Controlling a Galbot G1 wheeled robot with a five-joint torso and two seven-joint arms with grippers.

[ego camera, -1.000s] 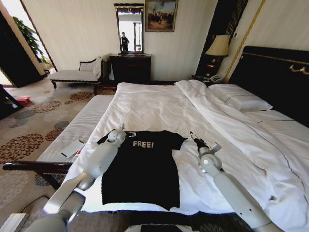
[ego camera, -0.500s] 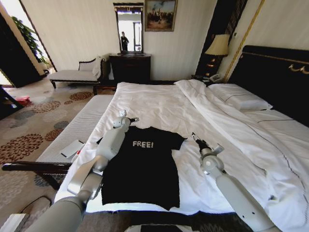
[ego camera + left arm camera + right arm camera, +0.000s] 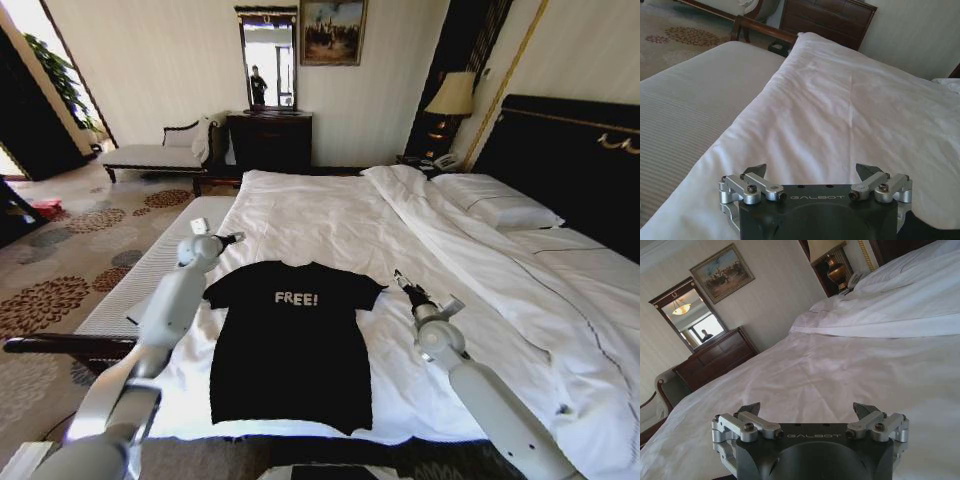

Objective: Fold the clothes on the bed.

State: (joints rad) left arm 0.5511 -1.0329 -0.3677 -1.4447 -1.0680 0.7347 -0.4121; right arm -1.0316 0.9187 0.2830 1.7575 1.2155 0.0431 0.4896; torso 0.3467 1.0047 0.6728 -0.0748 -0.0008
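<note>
The black T-shirt (image 3: 292, 340) lay flat and unfolded on the bed (image 3: 330, 225) — the left gripper (image 3: 232, 238) by its sleeve and the right gripper (image 3: 402, 281) alongside both hung with jaws apart, so a first sleeve pinch seemed due.

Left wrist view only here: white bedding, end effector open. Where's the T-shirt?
Observer: Head view shows the black T-shirt lying flat, print up, at the near edge of the bed. The left end effector is over the bedding, just past the sleeve on the robot's left.
Operator: Right arm?
Observer: The right end effector is open beside the other sleeve, holding nothing.
Operator: Any fold made?
Observer: None; both sleeves are spread out.
</note>
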